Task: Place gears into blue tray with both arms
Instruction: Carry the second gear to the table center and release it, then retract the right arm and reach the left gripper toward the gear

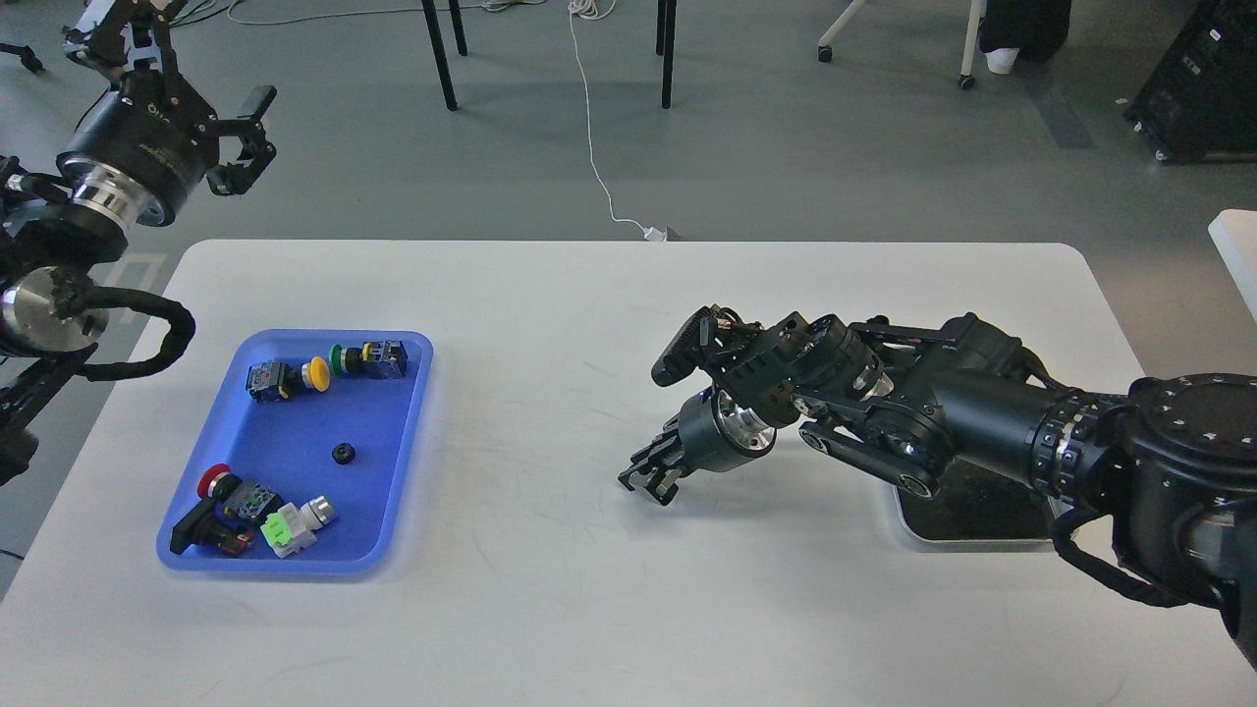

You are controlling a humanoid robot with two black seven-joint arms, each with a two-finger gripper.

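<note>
Right hand [650, 478] low over the table [609, 609], grip too dark to tell; setting down mid-table. One gear [343, 454] already inside among switches [295, 376]. Left hand [241, 147] raised beyond, fingers spread, empty.

Bright, even overhead light; soft shadows, faint glare on the table [609, 589], perhaps slight softness.

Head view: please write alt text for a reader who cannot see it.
A blue tray on the left of a white table holds one black gear among coloured push-button switches. The right gripper hangs low over the table's middle; the left gripper is raised beyond the table's far left corner, jaws apart.
</note>
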